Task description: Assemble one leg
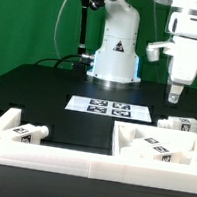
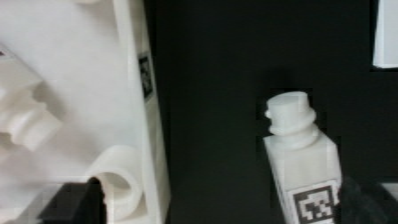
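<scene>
A leg [image 1: 181,125], a stubby white post with black-and-white tags, lies on the black table at the exterior view's right, just behind the tray. My gripper [image 1: 173,93] hangs above it, clear of the table and holding nothing. In the wrist view the same leg [image 2: 302,150] lies lengthwise with its narrow stepped end away from a tag. It sits near one side of my gripper [image 2: 222,208], whose dark fingers [image 2: 71,203] show faintly wide apart at the frame's edge. A second leg [image 1: 28,131] lies in the tray's left compartment.
A white tray [image 1: 88,164] with a long rim runs along the front. Its right compartment holds tagged white parts [image 1: 153,144], also seen in the wrist view [image 2: 63,100]. The marker board [image 1: 107,109] lies mid-table before the robot base [image 1: 116,48].
</scene>
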`<action>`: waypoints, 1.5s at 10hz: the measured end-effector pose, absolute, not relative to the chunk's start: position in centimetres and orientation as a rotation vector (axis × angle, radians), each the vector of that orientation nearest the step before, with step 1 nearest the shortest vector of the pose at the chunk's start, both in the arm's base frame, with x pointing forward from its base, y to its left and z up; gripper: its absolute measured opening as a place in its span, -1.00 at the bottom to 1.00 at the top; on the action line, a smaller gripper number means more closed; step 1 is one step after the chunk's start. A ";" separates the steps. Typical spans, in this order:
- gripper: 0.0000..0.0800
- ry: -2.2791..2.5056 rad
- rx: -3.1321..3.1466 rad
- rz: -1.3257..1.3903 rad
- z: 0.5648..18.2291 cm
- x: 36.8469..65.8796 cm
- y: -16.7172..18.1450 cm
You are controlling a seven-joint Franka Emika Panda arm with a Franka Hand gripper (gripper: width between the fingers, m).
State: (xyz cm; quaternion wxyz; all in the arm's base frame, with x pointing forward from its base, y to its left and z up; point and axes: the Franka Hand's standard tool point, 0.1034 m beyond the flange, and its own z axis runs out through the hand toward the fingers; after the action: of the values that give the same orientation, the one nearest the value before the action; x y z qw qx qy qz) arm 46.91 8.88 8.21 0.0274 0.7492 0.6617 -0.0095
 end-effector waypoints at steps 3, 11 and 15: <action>0.62 2.059 2.292 -0.017 8.1 47.0 9.1; 0.62 2.180 2.113 -0.020 7.0 45.3 15.1; 0.62 2.059 2.064 -0.239 6.4 42.7 16.2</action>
State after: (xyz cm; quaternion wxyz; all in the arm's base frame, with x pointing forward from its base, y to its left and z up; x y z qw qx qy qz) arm 42.68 16.16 6.44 0.1081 0.7015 0.6997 -0.0813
